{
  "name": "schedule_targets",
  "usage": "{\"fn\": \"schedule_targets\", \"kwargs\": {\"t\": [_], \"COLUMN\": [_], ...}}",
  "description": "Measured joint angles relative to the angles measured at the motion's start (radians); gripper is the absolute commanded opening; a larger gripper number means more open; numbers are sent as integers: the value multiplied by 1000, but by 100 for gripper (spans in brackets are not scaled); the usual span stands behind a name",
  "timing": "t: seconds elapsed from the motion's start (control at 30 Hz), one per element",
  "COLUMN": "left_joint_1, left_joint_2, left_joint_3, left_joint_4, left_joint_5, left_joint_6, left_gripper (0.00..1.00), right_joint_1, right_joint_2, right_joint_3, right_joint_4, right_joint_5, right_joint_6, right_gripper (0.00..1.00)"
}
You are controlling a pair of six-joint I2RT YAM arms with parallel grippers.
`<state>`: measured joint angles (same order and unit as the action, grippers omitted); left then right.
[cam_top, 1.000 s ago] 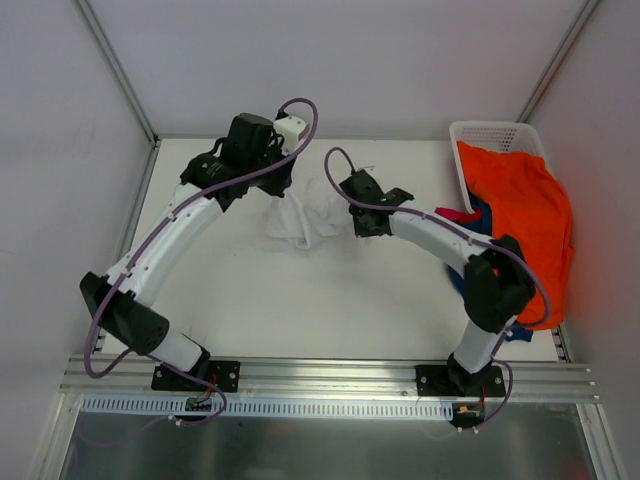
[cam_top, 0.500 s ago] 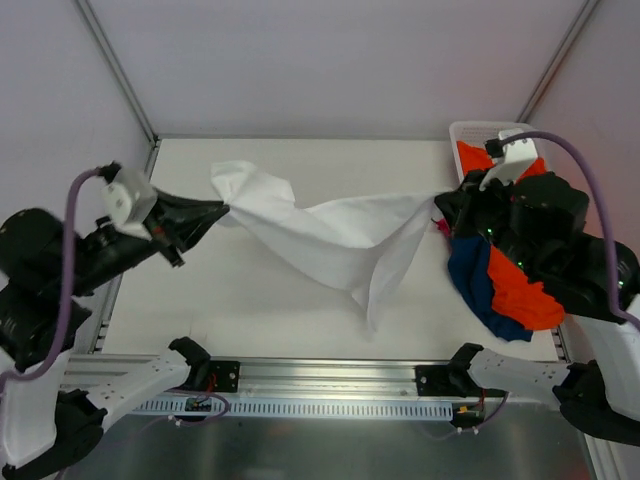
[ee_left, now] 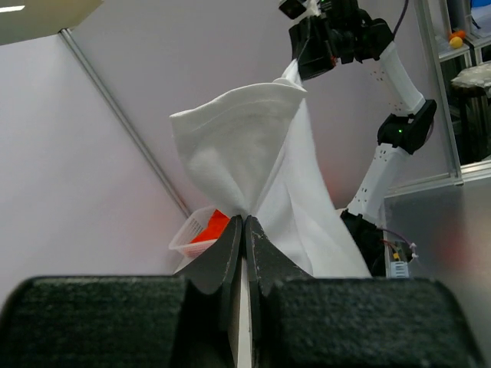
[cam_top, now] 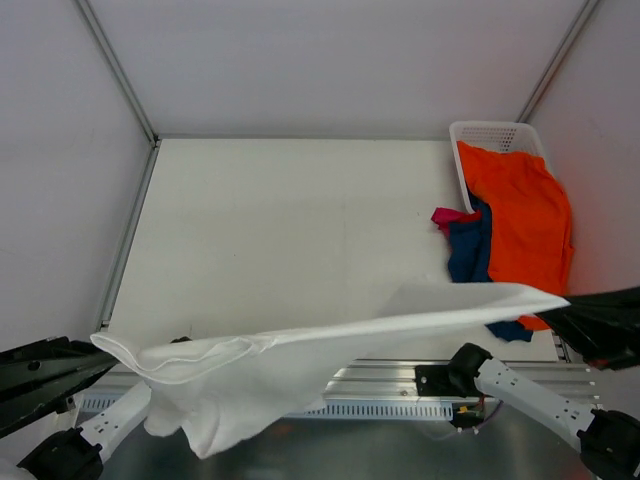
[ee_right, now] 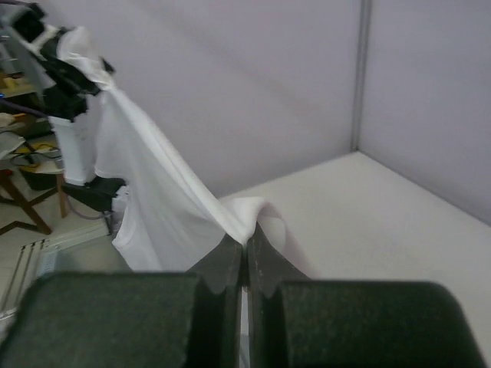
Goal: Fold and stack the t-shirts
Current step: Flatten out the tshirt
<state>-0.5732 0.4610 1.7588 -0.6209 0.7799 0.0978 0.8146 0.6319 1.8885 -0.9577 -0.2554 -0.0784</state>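
Above the near left corner of the counter (cam_top: 290, 230), the left jaws are pressed together, pinching one end of the white t-shirt (cam_top: 300, 350). The shirt hangs stretched in the air along the near edge, and the right jaws pinch its other end. At the far right corner, the orange t-shirt (cam_top: 525, 215) spills from the basket (cam_top: 490, 132), beside the navy t-shirt (cam_top: 468, 250) and the magenta t-shirt (cam_top: 443, 215).

links (cam_top: 530, 390): white rounded tubes
joints (cam_top: 466, 364): black housings
status light (ee_left: 400, 131): green, on black elbow joint
base plate (cam_top: 440, 381): black flat bracket
left gripper (ee_left: 244, 221): black, two thin flat fingers, grainy black block behind
right gripper (ee_right: 245, 239): same build, black
cable (ee_left: 400, 11): thin, dark, looped off the wrist
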Motion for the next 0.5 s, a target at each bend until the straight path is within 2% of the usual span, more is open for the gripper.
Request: {"fn": "schedule_targets", "kwargs": {"t": [0.13,0.27,0.37,0.5], "left_joint_1": [30,31,31,31], "left_joint_2": [-16,-19,-2,64], "left_joint_3": [-35,-127,-203,-290], "left_joint_4": [6,4,3,28], "left_joint_5": [26,13,-19,-74], "left_joint_6": [0,27,63,108], "left_gripper": [0,0,0,0], "right_joint_1": [-50,-91,-95,-96], "right_joint_2": [-128,-147,-130,-64], "right_joint_3": [-105,-197,-288,-397], "right_joint_4": [116,150,139,131], "right_joint_5": [-168,-212,-171,-26], "right_joint_6": [12,9,-2,-16], "right_gripper": [0,0,1,1]}}
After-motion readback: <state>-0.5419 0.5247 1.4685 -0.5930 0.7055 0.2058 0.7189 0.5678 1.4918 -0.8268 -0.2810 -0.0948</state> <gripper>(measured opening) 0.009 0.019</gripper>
